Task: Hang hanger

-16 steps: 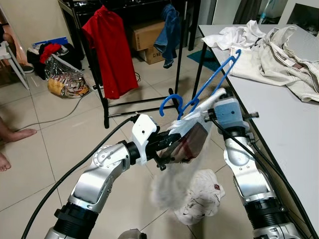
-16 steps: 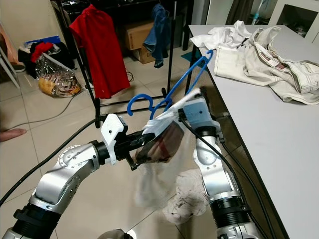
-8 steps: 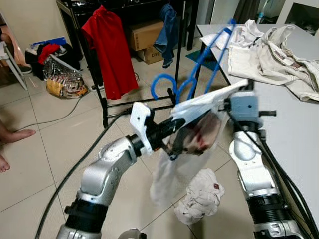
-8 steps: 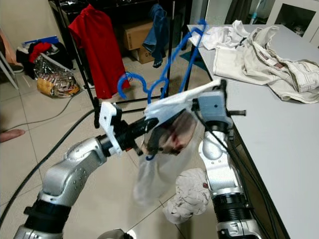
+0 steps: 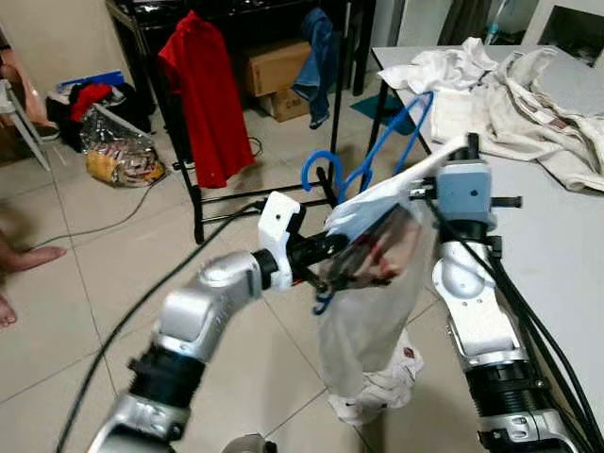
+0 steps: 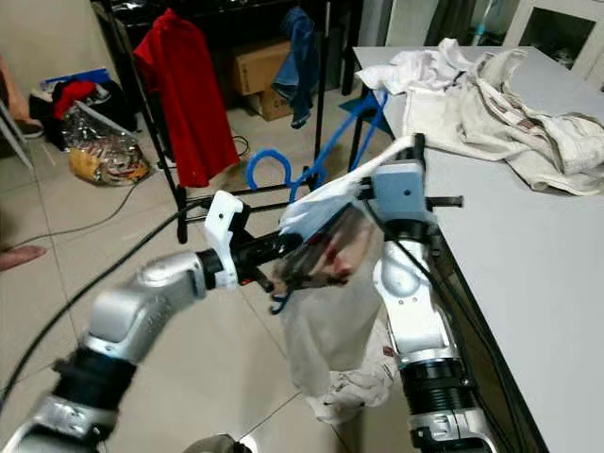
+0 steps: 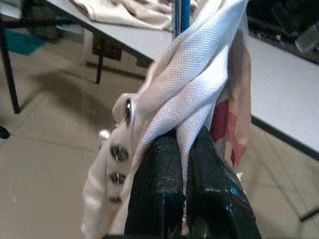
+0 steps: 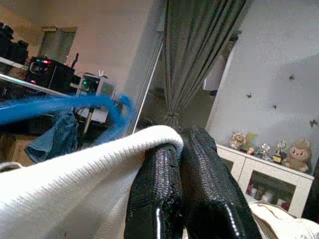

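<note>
1. Blue plastic makes up the hanger [image 5: 377, 156], which sits in front of the robot at chest height, its hook [image 5: 321, 170] curling toward the rack and its thin frame rising toward the surface's [image 5: 566, 245] near corner.
2. A white garment [image 5: 373, 283] is threaded on the hanger and hangs down as a sheer, limp sheet with a dark red print near its top.
3. Left gripper [image 7: 182, 149]: its two black fingers are pressed together on a fold of the white knit cloth, just beside a row of metal snaps [image 7: 117, 164].
4. Right gripper [image 8: 177, 149]: its fingers are likewise closed on the garment's upper edge, with the blue hanger bar running just behind the cloth.
5. The two silver arms meet at the garment, the left arm [image 5: 203, 307] reaching across from the left and the right arm [image 5: 472, 302] standing upright beside the surface.
6. Another crumpled white cloth [image 5: 382, 392] lies on the tiled floor [image 5: 85, 274] under the hanging garment.
7. A black clothes rack [image 5: 198, 203] stands farther back, carrying a red shirt [image 5: 203, 99] and a blue denim piece [image 5: 321, 61].
8. Pale clothes [image 5: 514, 94] are heaped on the grey surface to the right.
9. A person's bare foot [image 5: 28, 255] rests on the floor at the far left, near a pile of bags [image 5: 118, 151].
</note>
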Controlling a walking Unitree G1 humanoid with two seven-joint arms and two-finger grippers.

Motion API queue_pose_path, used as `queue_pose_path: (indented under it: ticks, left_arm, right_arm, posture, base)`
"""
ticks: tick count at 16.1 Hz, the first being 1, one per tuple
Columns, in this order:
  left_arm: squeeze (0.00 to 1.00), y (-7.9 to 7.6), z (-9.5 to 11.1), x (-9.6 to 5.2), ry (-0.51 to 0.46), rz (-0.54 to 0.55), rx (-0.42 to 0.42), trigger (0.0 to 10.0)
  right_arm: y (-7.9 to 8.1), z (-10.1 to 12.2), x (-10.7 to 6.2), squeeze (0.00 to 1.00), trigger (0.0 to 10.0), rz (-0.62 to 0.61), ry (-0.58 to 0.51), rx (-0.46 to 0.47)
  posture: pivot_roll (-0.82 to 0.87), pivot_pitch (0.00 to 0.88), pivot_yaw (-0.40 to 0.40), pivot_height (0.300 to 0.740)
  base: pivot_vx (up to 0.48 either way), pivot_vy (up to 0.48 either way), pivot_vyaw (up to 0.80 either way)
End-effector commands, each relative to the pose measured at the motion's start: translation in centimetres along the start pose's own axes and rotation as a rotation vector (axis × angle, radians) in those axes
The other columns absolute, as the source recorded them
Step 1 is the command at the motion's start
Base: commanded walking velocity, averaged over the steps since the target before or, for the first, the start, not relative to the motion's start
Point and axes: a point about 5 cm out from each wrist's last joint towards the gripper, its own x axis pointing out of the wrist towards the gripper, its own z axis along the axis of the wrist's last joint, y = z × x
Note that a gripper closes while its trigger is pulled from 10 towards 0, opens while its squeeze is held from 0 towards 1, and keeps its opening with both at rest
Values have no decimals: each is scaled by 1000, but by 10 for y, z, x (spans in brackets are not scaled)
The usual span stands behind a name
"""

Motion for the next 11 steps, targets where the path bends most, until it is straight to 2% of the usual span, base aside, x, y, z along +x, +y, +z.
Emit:
queue_pose_path:
  ticks: [1, 4, 9, 11]
  left_arm:
    - [0, 12, -32, -13, 161, 60, -52, 10000]
    - [0, -1, -37, -9, 183, -39, -16, 10000]
    - [0, -8, -40, -8, 214, -120, -28, 10000]
    - [0, -10, -45, -13, 236, -173, 82, 10000]
  right_arm:
    - [-25, 17, 13, 0, 10000, -121, -88, 36]
    - [-16, 29, 10, 0, 10000, -50, -155, 124]
    - [-14, 33, 12, 0, 10000, -51, -170, 171]
    - [-10, 35, 16, 0, 10000, -48, -166, 205]
  posture:
    - [20, 0, 21, 723]
    - [16, 0, 27, 723]
    - [11, 0, 32, 723]
    - [9, 0, 33, 723]
  base:
    - [0, 0, 0]
    - [0, 0, 0]
    - [0, 0, 0]
    - [0, 0, 0]
